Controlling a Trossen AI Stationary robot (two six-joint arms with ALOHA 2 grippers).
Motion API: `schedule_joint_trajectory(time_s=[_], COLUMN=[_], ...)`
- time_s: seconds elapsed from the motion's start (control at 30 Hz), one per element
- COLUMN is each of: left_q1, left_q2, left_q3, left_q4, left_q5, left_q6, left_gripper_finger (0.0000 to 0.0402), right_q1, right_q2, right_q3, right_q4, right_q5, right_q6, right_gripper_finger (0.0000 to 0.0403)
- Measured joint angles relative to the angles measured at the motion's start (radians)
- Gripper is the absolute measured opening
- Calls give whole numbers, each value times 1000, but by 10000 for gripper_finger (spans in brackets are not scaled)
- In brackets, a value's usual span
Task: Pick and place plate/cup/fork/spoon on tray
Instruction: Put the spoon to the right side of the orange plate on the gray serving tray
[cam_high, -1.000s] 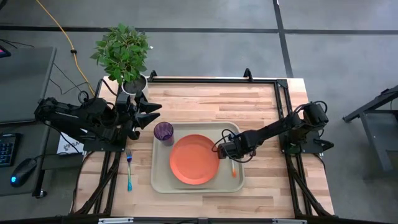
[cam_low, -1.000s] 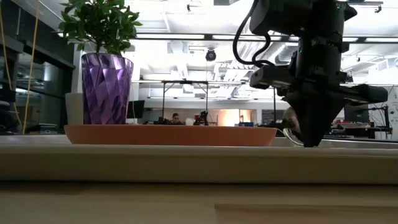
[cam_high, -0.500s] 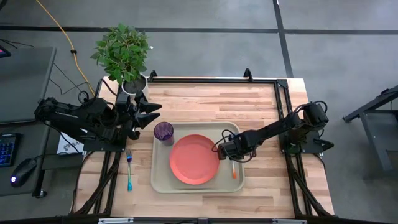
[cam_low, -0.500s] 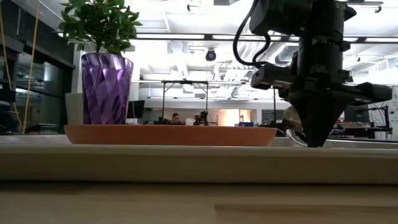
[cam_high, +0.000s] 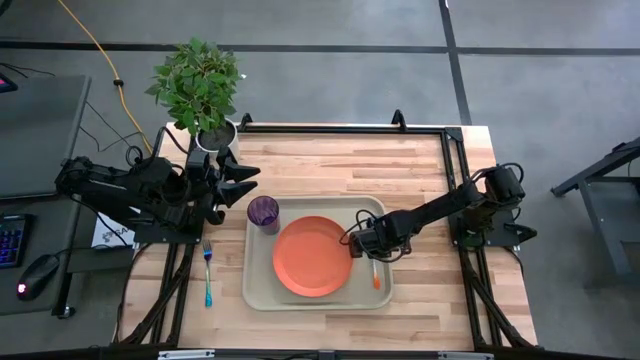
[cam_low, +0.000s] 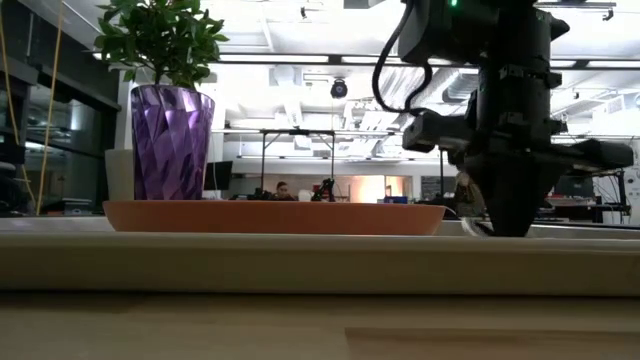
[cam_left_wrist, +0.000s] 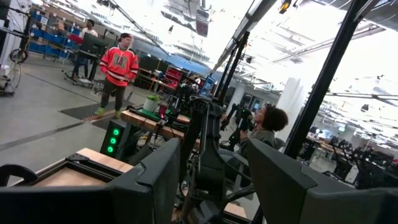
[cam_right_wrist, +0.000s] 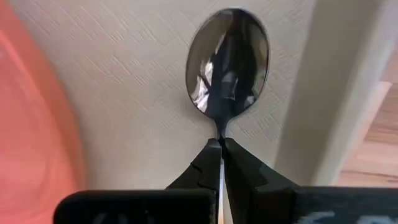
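The beige tray (cam_high: 258, 290) lies mid-table. On it are the orange plate (cam_high: 312, 256), the purple cup (cam_high: 263, 212) at its far left corner, and the orange-handled spoon (cam_high: 375, 274) right of the plate. My right gripper (cam_high: 364, 246) is low over the tray, shut on the spoon, whose silver bowl (cam_right_wrist: 228, 62) shows past the fingertips. The blue-handled fork (cam_high: 207, 272) lies flat on the table left of the tray. My left gripper (cam_high: 243, 186) is open and empty, parked at the table's far left. My right gripper pinches the spoon's thin metal neck (cam_right_wrist: 221, 132), just behind the bowl, between its two fingertips. The fingers come from above, pointing down. The spoon lies low along the tray's floor, and its orange handle (cam_high: 376, 278) points toward the table's near edge.
A potted plant (cam_high: 200, 85) stands at the table's far left corner, close to my left arm. The tray's raised right rim (cam_right_wrist: 323, 93) runs right beside the spoon. Bare wood lies right of and beyond the tray.
My right gripper has edged a little toward the table's right edge, staying low over the tray and shut on the spoon.
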Motion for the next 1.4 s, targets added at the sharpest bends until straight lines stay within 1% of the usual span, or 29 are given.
schedule_joint_trajectory(time_s=[0.1,0.23,0.4,0.53,1.1,1.2,1.4], left_q1=[0,0,0,0,0,0,0], left_q2=[0,0,0,0,0,0,0], left_q3=[0,0,0,0,0,0,0], left_q4=[-1,-2,-2,-2,-2,-2,-2], left_q5=[0,0,0,0,0,0,0], left_q6=[0,0,0,0,0,0,0], left_gripper_finger=[170,170,170,170,170,170,170], right_q1=[0,-1,-2,-2,-2,-2,-2], right_q2=[11,11,11,11,12,12,14], right_q3=[0,0,1,1,1,1,0], right_q4=[20,22,16,16,13,12,14], right_q5=[-1,28,18,13,17,18,18], right_q6=[-18,-22,-10,36,30,30,28], right_gripper_finger=[0,0,0,0,2,16,64])
